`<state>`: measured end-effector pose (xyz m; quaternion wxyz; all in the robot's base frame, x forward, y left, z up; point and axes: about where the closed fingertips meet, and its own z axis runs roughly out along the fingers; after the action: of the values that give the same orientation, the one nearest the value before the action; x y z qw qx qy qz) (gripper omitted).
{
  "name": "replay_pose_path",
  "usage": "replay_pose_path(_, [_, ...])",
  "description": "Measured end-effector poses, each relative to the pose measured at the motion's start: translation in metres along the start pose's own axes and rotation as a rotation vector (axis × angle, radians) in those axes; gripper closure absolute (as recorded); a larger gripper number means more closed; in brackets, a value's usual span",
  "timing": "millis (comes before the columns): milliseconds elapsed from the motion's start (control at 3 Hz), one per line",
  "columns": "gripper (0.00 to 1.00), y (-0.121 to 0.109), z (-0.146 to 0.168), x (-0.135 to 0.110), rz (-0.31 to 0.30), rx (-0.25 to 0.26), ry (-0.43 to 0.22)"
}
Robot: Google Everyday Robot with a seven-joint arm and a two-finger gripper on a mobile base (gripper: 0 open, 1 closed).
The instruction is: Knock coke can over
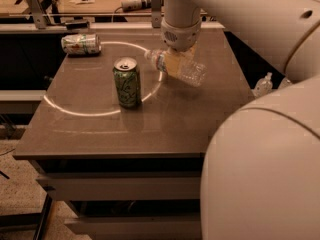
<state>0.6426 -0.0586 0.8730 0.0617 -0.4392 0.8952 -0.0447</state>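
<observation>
Arm (260, 24) casing, pale and bulky, fills the right side and reaches in from the top right over the grey worktop (165, 129). A thin bright ring (75, 111) is marked on the worktop's left half. A clear plastic bottle (181, 69) is held tilted just above the worktop, toward the back right, cap end pointing left. The pincer (172, 60) sits right over the bottle's middle, under the round wrist, and it is closed and gripping the bottle. A green can (126, 82) stands upright inside the ring, left of the bottle and apart from it. A pale can (80, 43) with red marks lies on its side at the back left corner. I cannot tell which of the two is the coke can.
</observation>
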Motion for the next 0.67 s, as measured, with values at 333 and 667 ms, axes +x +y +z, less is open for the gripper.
replay_pose_path(333, [1.0, -0.004, -0.039, 0.022, 0.11, 0.125, -0.108])
replay_pose_path(667, [1.0, 0.0, -0.078, 0.06, 0.227, 0.25, -0.263])
